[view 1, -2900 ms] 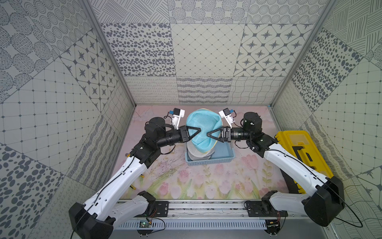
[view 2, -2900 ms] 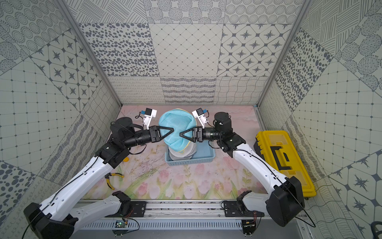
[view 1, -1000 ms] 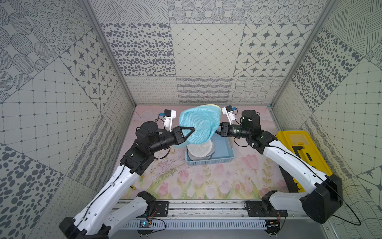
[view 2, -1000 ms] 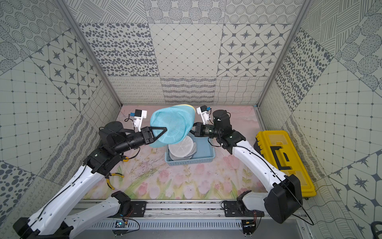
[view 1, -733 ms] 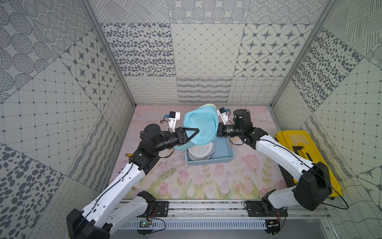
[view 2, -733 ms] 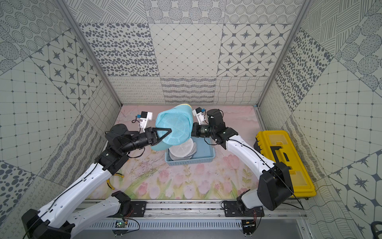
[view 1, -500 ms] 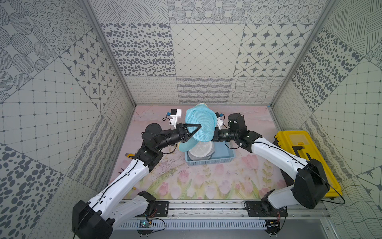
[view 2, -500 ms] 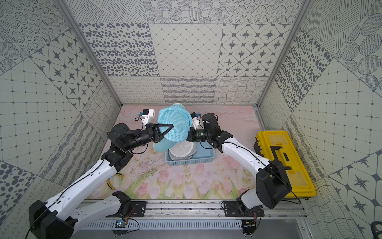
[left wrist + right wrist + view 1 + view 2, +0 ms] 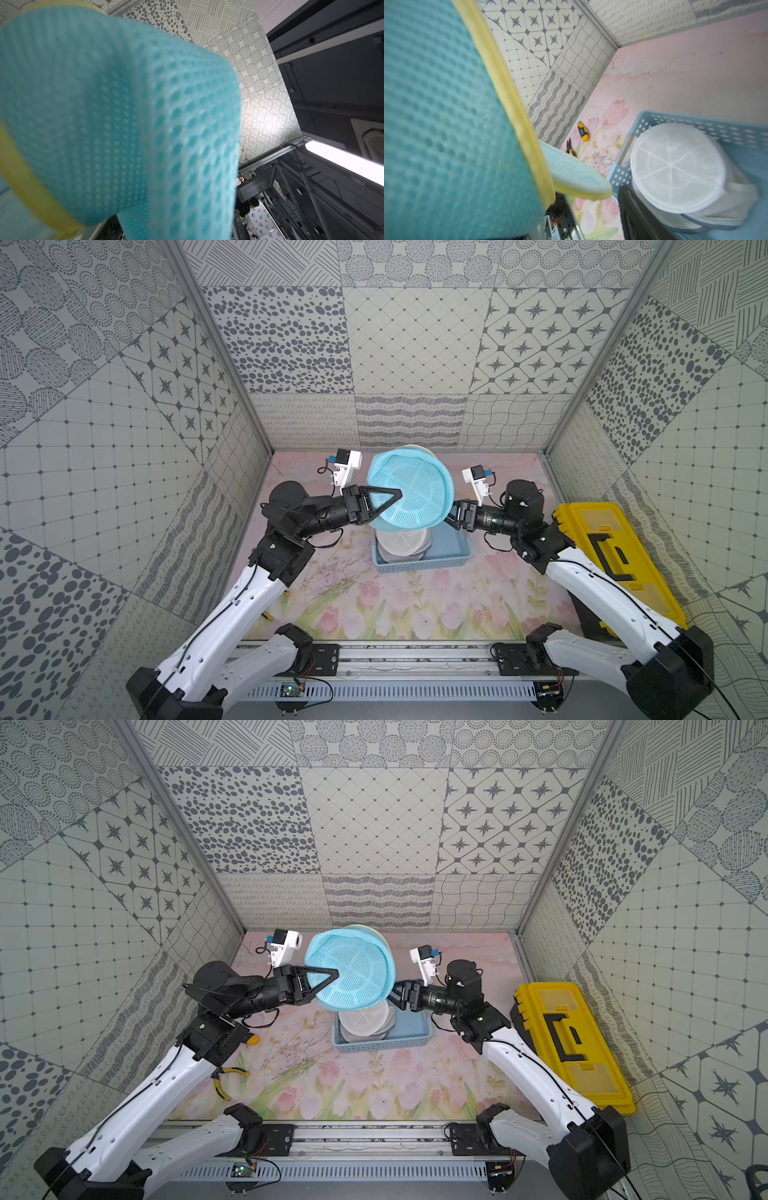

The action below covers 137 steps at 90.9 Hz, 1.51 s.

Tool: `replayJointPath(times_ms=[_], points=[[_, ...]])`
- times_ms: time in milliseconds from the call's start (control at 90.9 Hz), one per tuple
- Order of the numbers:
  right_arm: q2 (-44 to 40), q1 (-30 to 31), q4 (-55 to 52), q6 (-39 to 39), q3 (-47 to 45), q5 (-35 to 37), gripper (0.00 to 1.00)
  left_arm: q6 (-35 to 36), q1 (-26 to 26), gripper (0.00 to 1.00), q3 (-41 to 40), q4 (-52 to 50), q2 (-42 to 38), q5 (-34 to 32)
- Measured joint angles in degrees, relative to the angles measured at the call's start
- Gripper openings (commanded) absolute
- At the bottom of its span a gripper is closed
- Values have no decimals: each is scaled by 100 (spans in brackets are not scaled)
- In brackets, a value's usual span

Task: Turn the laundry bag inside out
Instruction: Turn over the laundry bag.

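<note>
At the nine o'clock side of the scene the left gripper (image 9: 395,494) reaches in level, its jaws together and pinched on the mesh near the middle of the laundry bag (image 9: 419,489). The bag is a round teal mesh shell that hangs in the air above the twelve o'clock end of the blue basket (image 9: 419,566), touching nothing below. A white mesh bag (image 9: 401,541) sits in the basket under it. The right gripper (image 9: 452,515) is at the laundry bag's four o'clock edge with its tips tucked beneath the mesh. Its jaws look apart and clamped on nothing, so the left pinch alone seems to carry the bag. The step in hand appears to be a fresh grip for the right claw. To do it well, the left arm should stay firm and level so the shell does not swing. The right claw should find the yellow trim (image 9: 508,93), close on that one layer only, then peel it toward three o'clock and back over the pinched centre. Catching two layers would lock the fold shut. The yellow toolbox (image 9: 611,556) at three o'clock is well apart.
</note>
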Motion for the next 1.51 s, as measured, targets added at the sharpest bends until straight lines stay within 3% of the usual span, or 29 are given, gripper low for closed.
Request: replayJointPath(times_ms=[253,396,594,792,924,1002,1079,1332,1508], points=[[-914,-1222,-437,-133,28,-240,80,459,111,0,-289,-76,-111,728],[-999,-1567,-149,153,61,-645,83,793,131,0,-264,-251,-105,1091],[-678,-1464,1915,1526,-361,-1480,86,905,136,0,-358,-85,-31,1530],[-428,-592,2024,1504,-232,-1827,84,765,136,0,-509,337,66,1843],[-376,-470,2173,1484,-188,-1910,68,713,136,0,-544,555,72,1987],[-258,-463,2374,1589,-184,-1943,39,688,136,0,-564,634,70,2039],[-190,-448,2439,1648,-181,-1923,1,673,136,0,-579,660,66,2087],[-83,-409,2127,1665,90,-1215,0,601,39,0,-623,815,35,2111],[278,-74,981,1097,645,-402,0,267,-179,0,-636,1355,37,1961]])
